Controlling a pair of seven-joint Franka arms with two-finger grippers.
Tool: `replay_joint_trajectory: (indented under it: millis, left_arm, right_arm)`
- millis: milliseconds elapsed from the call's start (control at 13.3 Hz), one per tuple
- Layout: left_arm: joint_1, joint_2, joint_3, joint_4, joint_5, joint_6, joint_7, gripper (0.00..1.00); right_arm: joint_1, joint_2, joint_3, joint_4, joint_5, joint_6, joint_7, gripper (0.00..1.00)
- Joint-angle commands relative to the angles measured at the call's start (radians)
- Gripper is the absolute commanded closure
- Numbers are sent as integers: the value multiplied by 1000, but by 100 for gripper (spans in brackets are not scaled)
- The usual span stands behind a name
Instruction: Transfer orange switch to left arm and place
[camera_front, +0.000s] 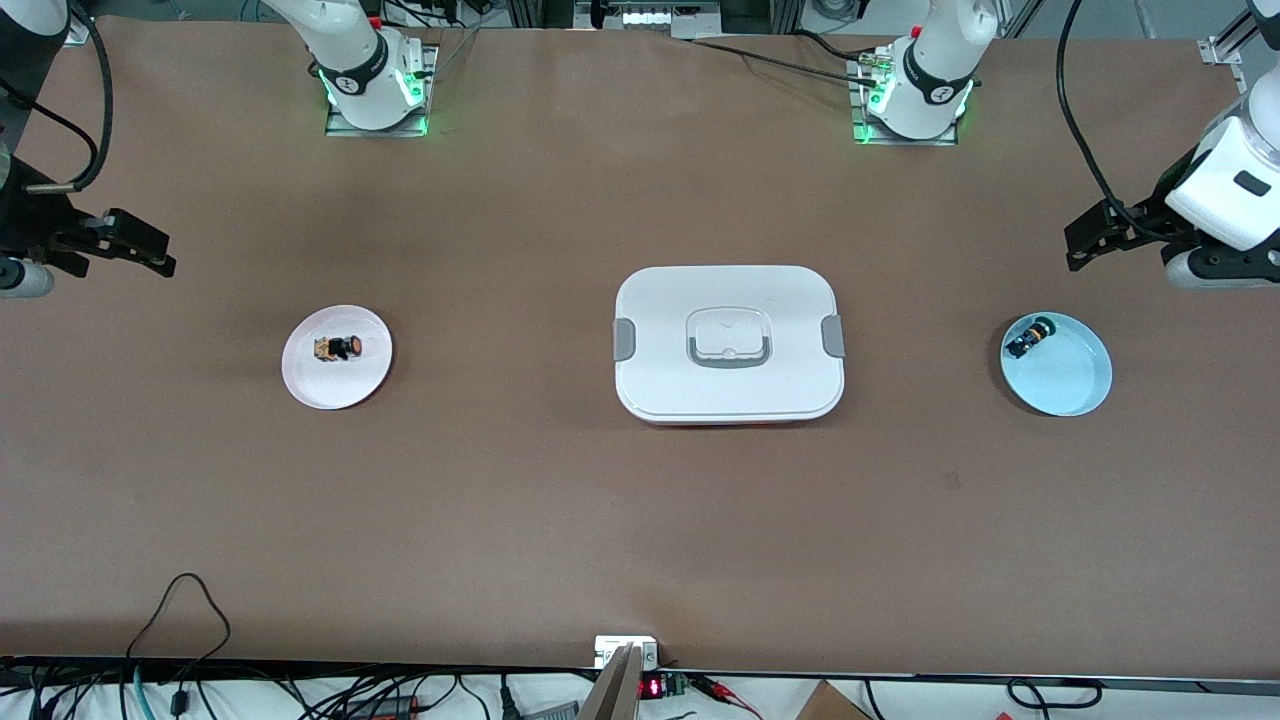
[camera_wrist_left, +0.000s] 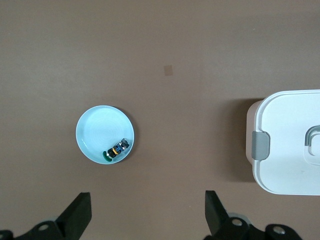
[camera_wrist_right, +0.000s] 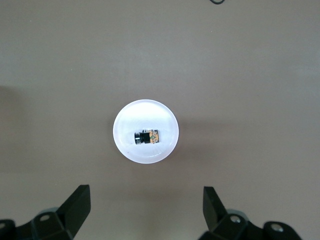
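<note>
The orange switch (camera_front: 342, 348) (camera_wrist_right: 147, 136) lies on its side on a pink plate (camera_front: 310, 385) (camera_wrist_right: 125, 145) toward the right arm's end of the table. The white box (camera_front: 729, 344) (camera_wrist_left: 287, 140) with grey clips stands in the middle of the table. My right gripper (camera_front: 135, 248) (camera_wrist_right: 146, 210) hangs open and empty in the air over bare table at its own end, apart from the pink plate. At the other end my left gripper (camera_front: 1095, 232) (camera_wrist_left: 148, 212) is open and empty too, up over bare table near a light-blue plate.
The light-blue plate (camera_front: 1070, 385) (camera_wrist_left: 92, 132) at the left arm's end holds a small blue-and-black part (camera_front: 1029, 337) (camera_wrist_left: 117, 149) with a green tip. Brown table surface runs wide between the plates and the box. Cables hang along the table's front edge.
</note>
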Motion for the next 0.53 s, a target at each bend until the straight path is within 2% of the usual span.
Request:
replay_joint_trajectory:
  millis: [0, 451]
  left_arm:
    - [6, 16, -2, 32, -5, -17, 5, 0]
    - [6, 21, -2, 32, -5, -17, 8, 0]
  right_arm:
    - [8, 22, 3, 20, -1, -14, 9, 0]
    - [37, 89, 3, 20, -7, 1, 24, 0]
